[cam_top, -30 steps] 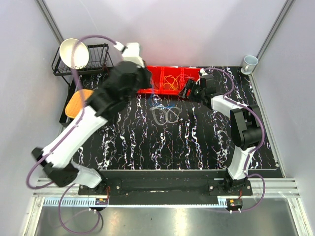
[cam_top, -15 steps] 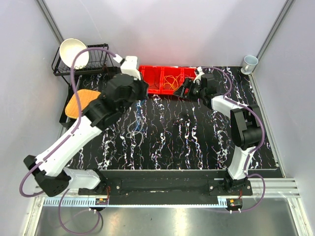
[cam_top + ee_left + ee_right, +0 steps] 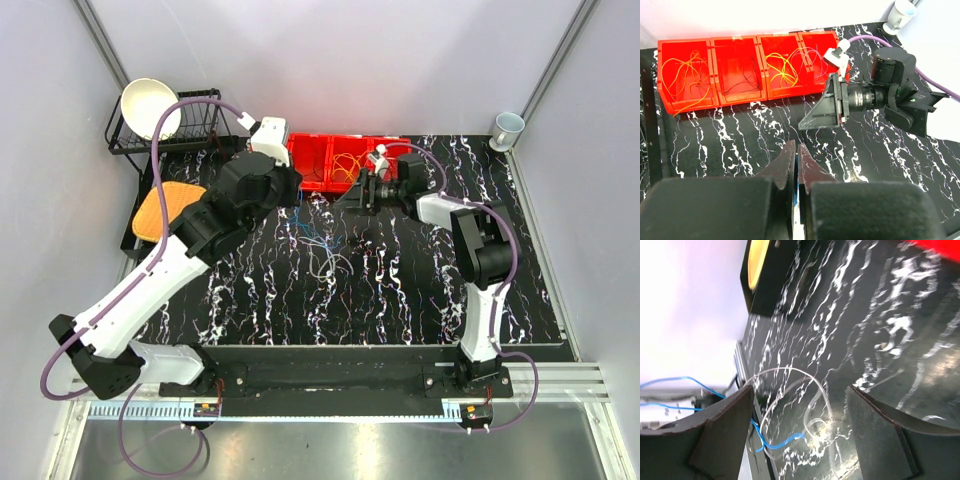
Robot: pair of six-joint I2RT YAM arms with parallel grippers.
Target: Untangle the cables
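2 arms reach over 1 black marbled table (image 3: 400,290). The left gripper (image 3: 796,148) is clenched, with 1 blue strand showing between its fingers. Below it the cable tangle (image 3: 322,245), made of blue and white strands, hangs down to the table near its middle. The right gripper (image 3: 797,427), jaws spread wide and grasping nothing, points at the tangle from close by. At the far edge stand 4 red bins (image 3: 740,96), each containing further cables (image 3: 782,65). Also shown: 1 white bowl (image 3: 150,105) in 1 wire rack (image 3: 205,135), and 1 cup (image 3: 507,127).
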